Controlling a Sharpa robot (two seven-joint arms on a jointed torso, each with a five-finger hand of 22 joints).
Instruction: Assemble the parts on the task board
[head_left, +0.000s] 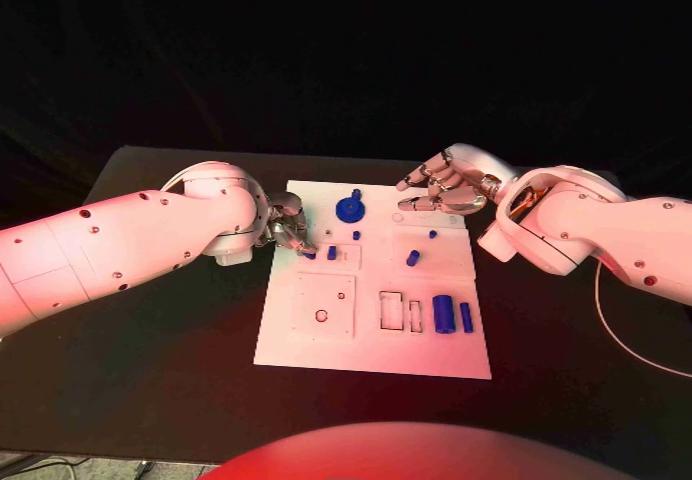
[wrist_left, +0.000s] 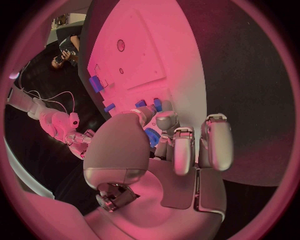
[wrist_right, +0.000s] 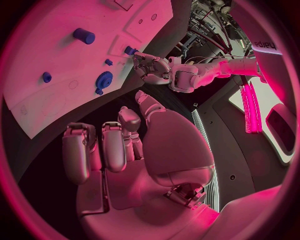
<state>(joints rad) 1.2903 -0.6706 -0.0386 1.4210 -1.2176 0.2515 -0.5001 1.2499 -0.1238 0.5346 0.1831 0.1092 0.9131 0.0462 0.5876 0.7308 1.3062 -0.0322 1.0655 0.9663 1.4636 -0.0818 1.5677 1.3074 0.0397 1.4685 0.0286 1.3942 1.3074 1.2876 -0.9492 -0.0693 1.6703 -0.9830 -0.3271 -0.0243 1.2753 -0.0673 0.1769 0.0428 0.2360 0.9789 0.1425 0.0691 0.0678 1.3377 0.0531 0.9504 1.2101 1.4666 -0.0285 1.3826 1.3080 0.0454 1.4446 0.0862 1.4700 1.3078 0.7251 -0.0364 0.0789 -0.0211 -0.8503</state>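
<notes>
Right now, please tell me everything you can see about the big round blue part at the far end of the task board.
The round blue part is a dark blue disc, plastic by its look, with a short blue handle or peg sticking out from its far edge. It lies near the far edge of the white task board, between the two hands. Neither hand touches it: the left hand is at small pieces nearer the robot, and the right hand hovers beside the board's far corner.

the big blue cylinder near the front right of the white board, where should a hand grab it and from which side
Probably across its middle, from above. The big blue cylinder lies flat on the board with its long sides exposed, so fingers could close on those. A thinner blue rod lies close on its right, so that finger needs care. The right hand, open, is on that side.
</notes>
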